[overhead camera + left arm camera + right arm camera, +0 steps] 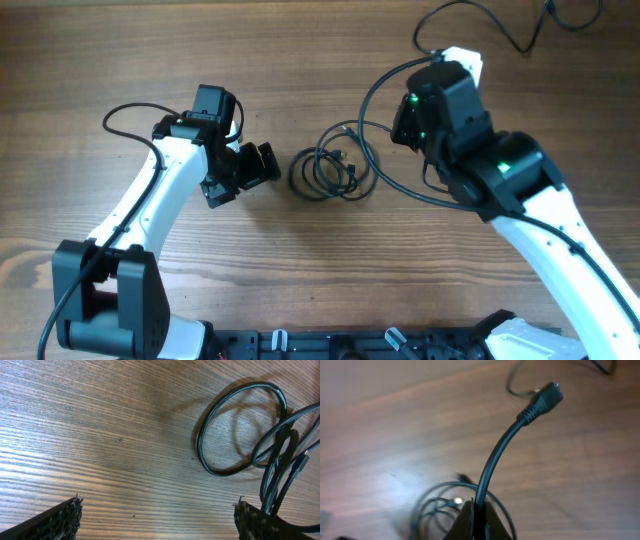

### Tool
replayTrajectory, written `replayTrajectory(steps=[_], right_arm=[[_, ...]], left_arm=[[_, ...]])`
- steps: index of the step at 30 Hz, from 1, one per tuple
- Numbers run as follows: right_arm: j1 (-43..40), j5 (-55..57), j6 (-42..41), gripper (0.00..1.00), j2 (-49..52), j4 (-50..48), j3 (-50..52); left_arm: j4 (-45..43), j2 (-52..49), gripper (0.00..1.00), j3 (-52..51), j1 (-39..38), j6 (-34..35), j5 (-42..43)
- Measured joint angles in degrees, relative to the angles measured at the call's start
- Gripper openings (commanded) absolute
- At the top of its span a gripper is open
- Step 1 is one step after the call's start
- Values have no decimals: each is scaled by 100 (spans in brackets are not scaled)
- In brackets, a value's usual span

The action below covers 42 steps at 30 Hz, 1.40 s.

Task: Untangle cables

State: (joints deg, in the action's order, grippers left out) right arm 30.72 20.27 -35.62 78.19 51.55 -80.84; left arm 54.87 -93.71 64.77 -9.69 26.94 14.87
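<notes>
My left gripper (157,512) is spread wide and empty, low over the brown wood-grain table (150,60). The tangle of thin black cables (330,172) lies flat around the middle of the table, between my two grippers. It is a loose coil of overlapping loops, and a few strands run just beside my left gripper's right finger. My right gripper (475,517) is pressed together, pinching one slim black cord (492,465) from that tangle. The cord rises out of the jaws and arches up to its small ribbed plug end (547,397). The rest of the coil sits on the wood below it.
</notes>
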Motion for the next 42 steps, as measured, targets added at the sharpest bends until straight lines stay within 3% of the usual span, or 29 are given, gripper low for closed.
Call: replayTrajectory(steps=[2, 5, 9, 19, 23, 30, 38, 42], right_arm=[[0, 278, 52, 34, 229, 354, 0], [-2, 452, 111, 70, 525, 538, 0], [-2, 87, 120, 80, 975, 468, 0], [0, -1926, 116, 79, 2566, -1163, 0], [0, -2485, 94, 68, 3353, -1700, 0], [0, -2610, -595, 56, 3685, -2354, 0], [0, -2608, -1134, 56, 4057, -2581, 0], [0, -2608, -1191, 49, 4083, -2933, 0]], left_arm=[[-4, 0, 100, 0, 0, 0, -2], [-2, 0, 100, 0, 0, 0, 0], [-4, 0, 100, 0, 0, 0, 0], [-4, 0, 100, 0, 0, 0, 0], [-9, 0, 100, 0, 0, 0, 0], [-9, 0, 100, 0, 0, 0, 0], [-11, 0, 100, 0, 0, -2, 0], [-11, 0, 100, 0, 0, 0, 0]])
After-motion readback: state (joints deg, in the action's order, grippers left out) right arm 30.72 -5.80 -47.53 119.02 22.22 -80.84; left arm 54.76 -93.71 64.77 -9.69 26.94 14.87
